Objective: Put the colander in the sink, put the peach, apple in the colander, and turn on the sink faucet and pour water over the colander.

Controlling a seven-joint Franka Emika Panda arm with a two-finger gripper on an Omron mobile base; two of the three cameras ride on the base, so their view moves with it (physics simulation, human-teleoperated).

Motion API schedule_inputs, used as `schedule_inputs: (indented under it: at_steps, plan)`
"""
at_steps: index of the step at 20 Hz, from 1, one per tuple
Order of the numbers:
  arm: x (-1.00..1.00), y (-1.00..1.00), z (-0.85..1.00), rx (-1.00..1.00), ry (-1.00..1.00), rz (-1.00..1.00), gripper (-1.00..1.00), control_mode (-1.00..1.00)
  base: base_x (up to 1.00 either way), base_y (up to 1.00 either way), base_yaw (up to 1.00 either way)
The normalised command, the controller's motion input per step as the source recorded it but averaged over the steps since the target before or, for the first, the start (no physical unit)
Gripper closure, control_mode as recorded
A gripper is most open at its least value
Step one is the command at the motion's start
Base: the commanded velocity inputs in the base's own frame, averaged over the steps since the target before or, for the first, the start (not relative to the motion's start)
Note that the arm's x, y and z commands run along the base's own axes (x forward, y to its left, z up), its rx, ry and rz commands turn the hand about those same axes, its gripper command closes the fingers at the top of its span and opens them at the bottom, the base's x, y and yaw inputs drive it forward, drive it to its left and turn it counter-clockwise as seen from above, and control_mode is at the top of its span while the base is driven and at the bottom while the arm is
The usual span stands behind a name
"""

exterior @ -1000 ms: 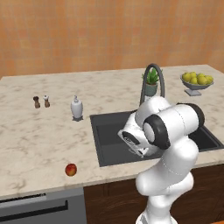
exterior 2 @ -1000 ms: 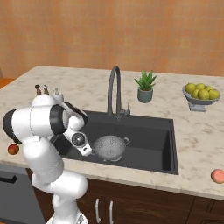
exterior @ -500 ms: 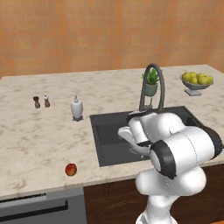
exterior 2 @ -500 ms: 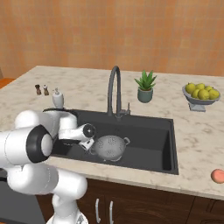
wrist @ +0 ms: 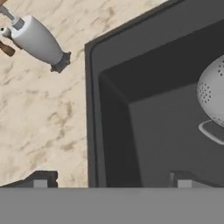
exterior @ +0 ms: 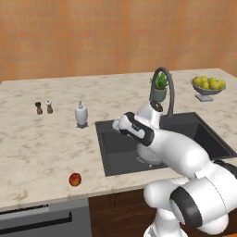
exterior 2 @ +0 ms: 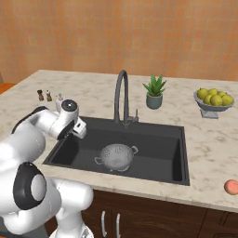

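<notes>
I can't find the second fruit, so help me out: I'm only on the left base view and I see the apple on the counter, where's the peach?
Observer: The peach lies on the counter to the right of the sink, near the front edge, seen in the right base view.
Operator: My arm blocks the basin. Is the colander in there?
Observer: Yes, the colander sits on the sink floor, near the middle, with no fruit in it.
Operator: And the gripper, is it carrying anything?
Observer: The hand view shows the gripper with its tips wide apart and nothing between them, over the sink's left rim.
</notes>
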Motion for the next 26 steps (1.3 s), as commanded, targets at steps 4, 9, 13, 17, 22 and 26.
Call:
schedule_inputs:
  at_steps: [4,9,13,17,22,26]
  plan:
    - [-0.42,0.45,0.00,-0.15,-0.01,0.04,-1.00,-1.00,0.00,0.00,0.00]
    - [-0.07,0.68,0.00,-0.27,0.24,0.17,-1.00,-1.00,0.00,0.00,0.00]
    - [0.00,0.87,-0.02,-0.32,0.27,0.19,-1.00,-1.00,0.00,0.00,0.00]
    - [-0.13,0.73,-0.07,-0.12,0.08,0.04,-1.00,-1.00,0.00,0.00,0.00]
    - [-0.45,0.52,-0.08,0.00,0.06,0.00,-1.00,-1.00,0.00,0.00,0.00]
    - [-0.58,0.22,-0.34,0.00,0.01,0.00,-1.00,-1.00,0.00,0.00,0.00]
